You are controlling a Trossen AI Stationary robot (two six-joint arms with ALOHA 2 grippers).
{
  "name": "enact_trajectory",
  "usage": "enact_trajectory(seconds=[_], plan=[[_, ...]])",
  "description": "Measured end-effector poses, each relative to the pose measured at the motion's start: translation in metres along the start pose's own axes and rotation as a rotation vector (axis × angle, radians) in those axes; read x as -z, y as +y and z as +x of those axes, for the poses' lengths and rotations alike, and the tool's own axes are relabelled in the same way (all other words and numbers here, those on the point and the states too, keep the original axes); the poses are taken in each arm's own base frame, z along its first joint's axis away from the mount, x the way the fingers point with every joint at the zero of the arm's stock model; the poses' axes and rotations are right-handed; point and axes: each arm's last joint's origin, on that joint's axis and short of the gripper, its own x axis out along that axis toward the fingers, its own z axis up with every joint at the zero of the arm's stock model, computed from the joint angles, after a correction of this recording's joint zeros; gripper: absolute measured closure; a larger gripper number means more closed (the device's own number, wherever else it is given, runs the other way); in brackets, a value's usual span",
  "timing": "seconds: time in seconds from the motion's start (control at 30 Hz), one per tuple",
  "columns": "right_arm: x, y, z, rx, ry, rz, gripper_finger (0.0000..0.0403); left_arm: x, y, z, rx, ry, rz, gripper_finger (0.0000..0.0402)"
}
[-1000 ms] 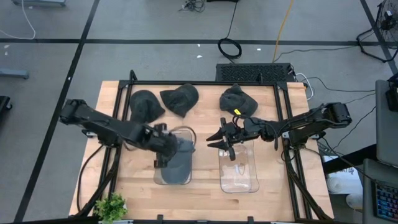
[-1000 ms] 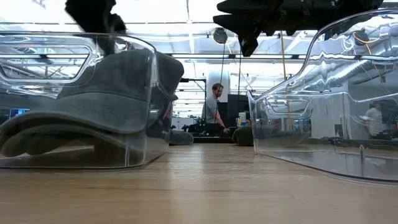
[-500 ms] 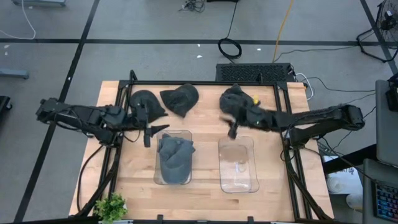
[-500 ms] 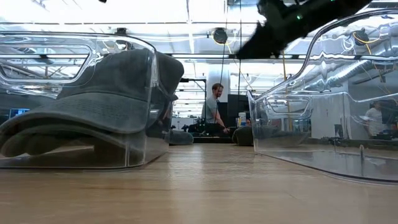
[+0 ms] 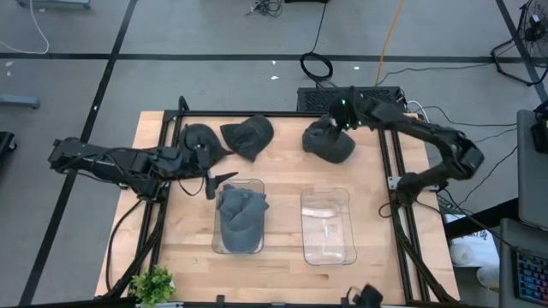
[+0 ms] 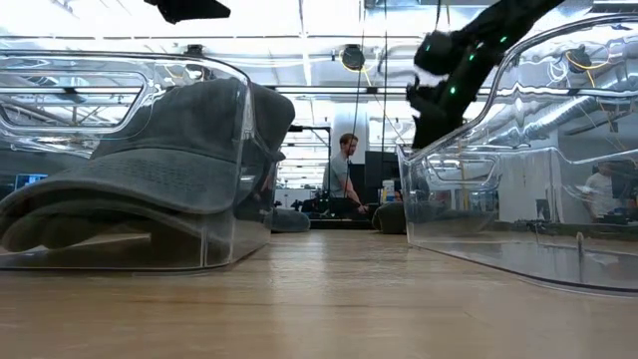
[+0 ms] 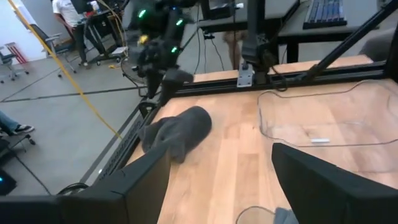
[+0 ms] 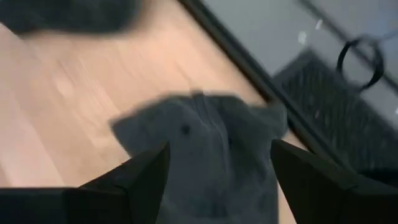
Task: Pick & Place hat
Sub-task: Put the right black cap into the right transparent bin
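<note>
Looking down, the right tool (image 5: 342,114) has swung from above the empty bin (image 5: 328,227) back to the rear hat (image 5: 328,140) lying on the table (image 5: 282,171), while the left tool (image 5: 214,180), fingers apart, has retreated beside its filled bin (image 5: 239,217). The right wrist view shows that tool's fingers spread over the hat (image 8: 205,143).

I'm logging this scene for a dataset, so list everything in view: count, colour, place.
loose hats: three, dark grey, along the table's far edge; left, middle, right
binned hats: two, grey, inside the left bin
bins: two, clear plastic; left holds two hats, right holds none
table: one, light wood with a black frame
plant: one, green, near left corner
people: at least two, far back in the room
left hand: open, beside the left bin's far corner
right hand: open, above the right loose hat
</note>
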Motion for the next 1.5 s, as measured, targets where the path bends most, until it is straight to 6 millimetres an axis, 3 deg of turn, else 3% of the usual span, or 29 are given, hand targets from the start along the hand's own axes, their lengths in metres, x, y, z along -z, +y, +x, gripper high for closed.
enact_trajectory(seconds=[0.13,0.3,0.63,0.77,0.9,0.97,1.13,1.33,1.5], plan=[[0.003,-0.016,0.026,-0.080,0.107,0.015,0.0142,0.001,-0.001,0.002,0.009,0.007,-0.007,0.0115],[0.015,-0.012,0.051,-0.153,0.235,-0.017,0.0148,0.000,-0.001,0.001,0.009,0.003,-0.009,0.0124],[0.027,-0.013,0.086,-0.019,0.370,-0.123,0.0158,0.000,-0.001,0.001,0.010,0.003,-0.011,0.0115],[0.028,-0.012,0.084,-0.025,0.374,-0.130,0.0219,0.000,-0.001,0.001,0.010,0.002,-0.011,0.0119],[0.025,-0.010,0.074,-0.116,0.338,-0.133,0.0358,0.000,-0.001,0.001,0.010,0.002,-0.011,0.0126],[0.022,-0.009,0.067,-0.138,0.305,-0.135,0.0388,0.000,-0.001,0.001,0.010,0.002,-0.011,0.0127],[0.008,0.000,0.030,-0.121,0.171,-0.134,0.0400,0.000,-0.001,0.001,0.010,0.002,-0.011,0.0123],[0.000,0.032,-0.058,-0.115,-0.084,-0.097,0.0402,0.000,-0.001,0.001,0.010,0.002,-0.011,0.0121],[0.027,0.079,-0.135,-0.108,-0.287,-0.044,0.0402,0.000,-0.001,0.001,0.010,0.002,-0.011,0.0127]])
